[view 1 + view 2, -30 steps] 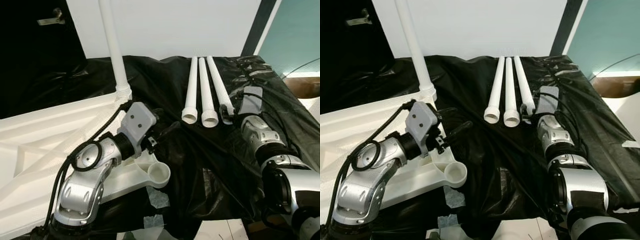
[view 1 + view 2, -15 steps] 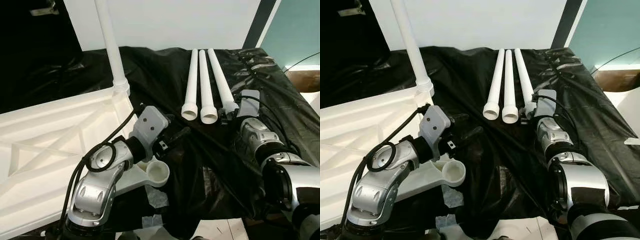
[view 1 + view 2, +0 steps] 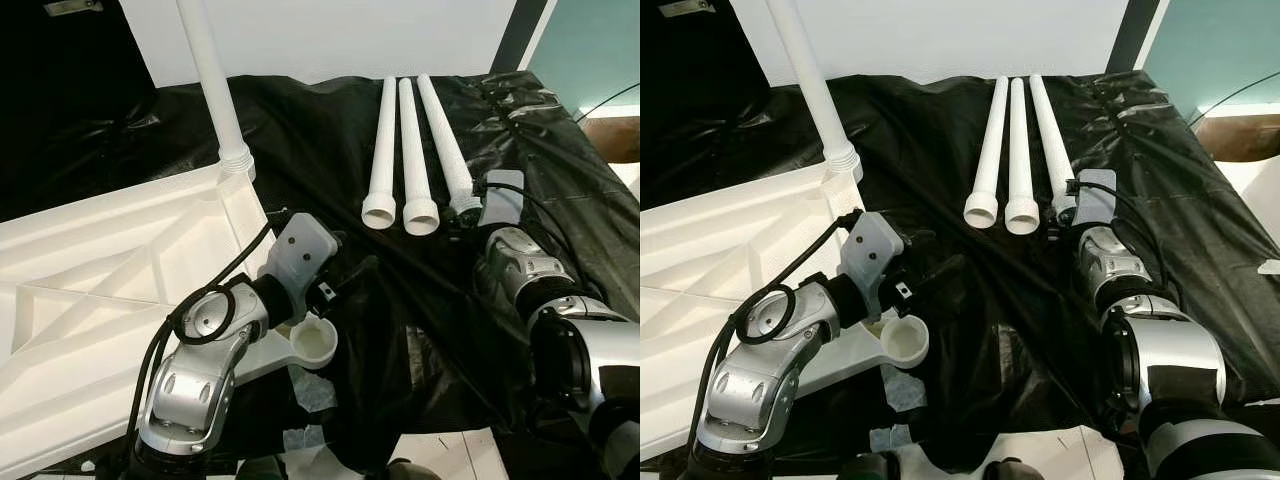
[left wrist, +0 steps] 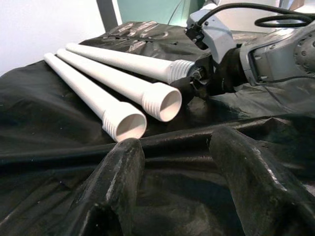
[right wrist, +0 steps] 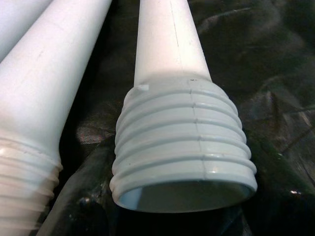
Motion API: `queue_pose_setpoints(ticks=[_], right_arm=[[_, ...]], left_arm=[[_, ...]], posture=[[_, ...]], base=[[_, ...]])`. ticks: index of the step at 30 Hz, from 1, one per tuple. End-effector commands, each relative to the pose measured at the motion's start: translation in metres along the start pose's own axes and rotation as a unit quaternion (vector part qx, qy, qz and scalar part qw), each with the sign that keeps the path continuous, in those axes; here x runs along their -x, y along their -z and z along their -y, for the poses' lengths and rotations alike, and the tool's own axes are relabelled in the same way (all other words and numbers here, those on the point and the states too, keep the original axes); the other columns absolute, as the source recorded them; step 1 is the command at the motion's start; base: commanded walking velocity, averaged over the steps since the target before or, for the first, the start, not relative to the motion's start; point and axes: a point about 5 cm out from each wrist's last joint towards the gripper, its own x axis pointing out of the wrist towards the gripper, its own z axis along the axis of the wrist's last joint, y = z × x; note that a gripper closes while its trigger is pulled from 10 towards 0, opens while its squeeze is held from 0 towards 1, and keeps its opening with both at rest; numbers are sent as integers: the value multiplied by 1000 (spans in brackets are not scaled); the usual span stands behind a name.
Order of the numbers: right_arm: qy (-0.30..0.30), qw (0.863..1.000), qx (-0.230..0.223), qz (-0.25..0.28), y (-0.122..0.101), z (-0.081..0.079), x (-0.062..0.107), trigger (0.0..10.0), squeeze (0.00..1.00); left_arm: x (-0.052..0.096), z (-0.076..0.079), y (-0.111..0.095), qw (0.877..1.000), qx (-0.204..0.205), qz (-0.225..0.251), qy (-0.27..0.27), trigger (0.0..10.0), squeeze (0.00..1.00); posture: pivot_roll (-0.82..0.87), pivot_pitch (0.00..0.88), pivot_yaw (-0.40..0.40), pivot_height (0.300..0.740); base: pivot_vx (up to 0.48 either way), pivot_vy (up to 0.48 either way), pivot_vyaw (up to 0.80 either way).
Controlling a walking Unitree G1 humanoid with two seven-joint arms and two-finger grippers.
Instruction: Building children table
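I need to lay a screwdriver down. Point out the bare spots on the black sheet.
Bare sheet lies between the tabletop and the three loose legs, and right of the right tool. Crowded around the leg ends and the left tool.

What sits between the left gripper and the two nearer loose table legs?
Only bare black sheet: the left wrist view shows the left gripper, fingers apart, facing the open ends of the legs with crumpled plastic between.

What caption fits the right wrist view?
Right end effector at the threaded end of a loose white table leg on black sheeting.
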Motion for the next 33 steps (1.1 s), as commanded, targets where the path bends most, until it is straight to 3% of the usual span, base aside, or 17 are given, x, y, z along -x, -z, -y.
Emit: queue_pose_setpoints(ticks=[1,5,6,9,10,11,13,15,18,20,27,33], right_arm=[[-11,1000,-1,-6,6,-1,1,0,0],[-20,1000,-10,5,7,-2,2,0,0],[-23,999,-16,14,7,-3,2,6118,0],[-25,999,-21,22,8,-3,3,6118,0],[-24,998,-25,44,6,-4,4,10000,0],[-24,998,-25,44,6,-4,4,10000,0],[-33,994,-27,96,2,-11,7,10000,0],[-33,994,-27,96,2,-11,7,10000,0],[-56,985,-52,156,-8,-26,10,10000,0],[-56,985,-52,156,-8,-26,10,10000,0],[-94,972,-38,211,-26,-45,17,10000,0],[-99,967,-30,235,-33,-51,21,10000,0]], left_arm=[[1,-9,2,996,2,-7,-92,10000,0],[0,-10,1,995,-1,-6,-99,10000,0],[0,-11,2,994,-3,-8,-107,10000,0],[0,-12,3,994,-4,-10,-113,10000,0],[0,-14,5,992,-7,-18,-127,10000,0],[0,-14,5,992,-7,-18,-127,10000,0],[0,-18,12,990,-10,-36,-135,10000,0],[0,-18,12,990,-10,-36,-135,10000,0],[-1,-32,19,984,34,-47,-170,10000,0],[-1,-32,19,984,34,-47,-170,10000,0],[-1,-65,25,961,82,-31,-262,10000,0],[1,-73,25,958,98,-19,-268,10000,0]], posture=[[204,174,-2,740],[196,165,-4,740],[190,157,-4,740],[190,157,-4,740],[174,143,-4,740],[174,143,-4,740],[157,128,0,740],[157,128,0,740],[138,109,9,740],[138,109,9,740],[124,71,3,740],[122,65,-2,740]], base=[[0,0,0],[0,0,0],[0,0,0],[0,0,0],[0,0,0],[0,0,0],[0,0,0],[0,0,0],[0,0,0],[0,0,0],[0,0,0],[0,0,0]])
